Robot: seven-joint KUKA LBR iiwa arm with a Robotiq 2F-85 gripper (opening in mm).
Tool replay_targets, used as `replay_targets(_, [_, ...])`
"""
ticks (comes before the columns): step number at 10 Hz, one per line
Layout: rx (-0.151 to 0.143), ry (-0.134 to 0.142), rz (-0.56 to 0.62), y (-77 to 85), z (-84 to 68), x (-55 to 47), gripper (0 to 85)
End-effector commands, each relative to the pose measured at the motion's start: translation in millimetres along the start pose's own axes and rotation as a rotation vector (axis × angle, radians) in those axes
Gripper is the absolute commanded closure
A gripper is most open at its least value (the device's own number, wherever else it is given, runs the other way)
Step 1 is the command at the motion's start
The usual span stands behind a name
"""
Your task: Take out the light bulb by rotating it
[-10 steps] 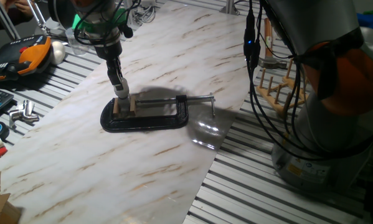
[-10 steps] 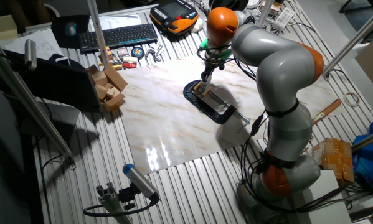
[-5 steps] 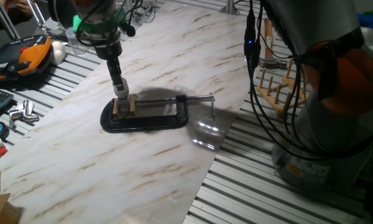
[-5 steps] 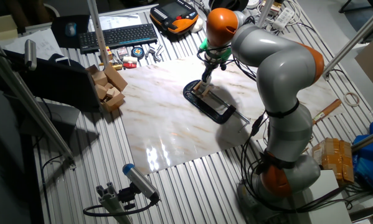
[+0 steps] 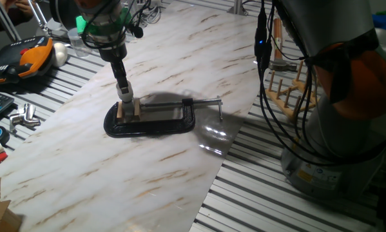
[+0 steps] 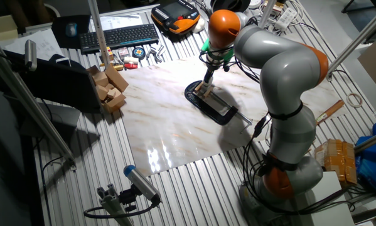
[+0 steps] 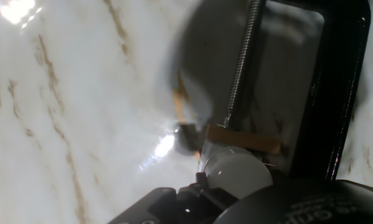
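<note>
We observe the small frosted white globe light bulb (image 7: 236, 174) standing upright above a black C-clamp (image 5: 151, 119) that lies flat on the marble-patterned tabletop (image 5: 83, 167). In the hand view the bulb sits just above a tan wooden block (image 7: 242, 138) that the clamp's threaded steel screw (image 7: 242, 59) presses against the clamp frame. The two-finger gripper (image 5: 124, 94) points straight down over the clamp's closed end, and its tip is well above the wooden blocks there. We see the bulb directly in front of the hand camera, between the fingers, but we cannot tell whether the jaws are pinching it or merely standing around it, since the fingertips are out of the hand view and too small in both fixed views. The clamp's sliding handle bar (image 5: 220, 109) lies toward the tabletop edge. An orange and black handheld controller (image 5: 25, 58) rests on the slatted metal surface well apart from the clamp.
</note>
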State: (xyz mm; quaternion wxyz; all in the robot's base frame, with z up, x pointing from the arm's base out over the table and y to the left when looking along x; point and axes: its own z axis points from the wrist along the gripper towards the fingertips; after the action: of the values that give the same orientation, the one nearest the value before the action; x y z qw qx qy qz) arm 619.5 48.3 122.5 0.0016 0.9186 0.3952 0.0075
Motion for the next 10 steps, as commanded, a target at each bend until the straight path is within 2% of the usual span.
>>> replay_targets(1, [0.000, 0.003, -0.006, 0.0, -0.4, 0.2, 85.0])
replay_targets(10, [-0.012, 0.010, -0.128, 0.2, -2.0, 1.1, 85.0])
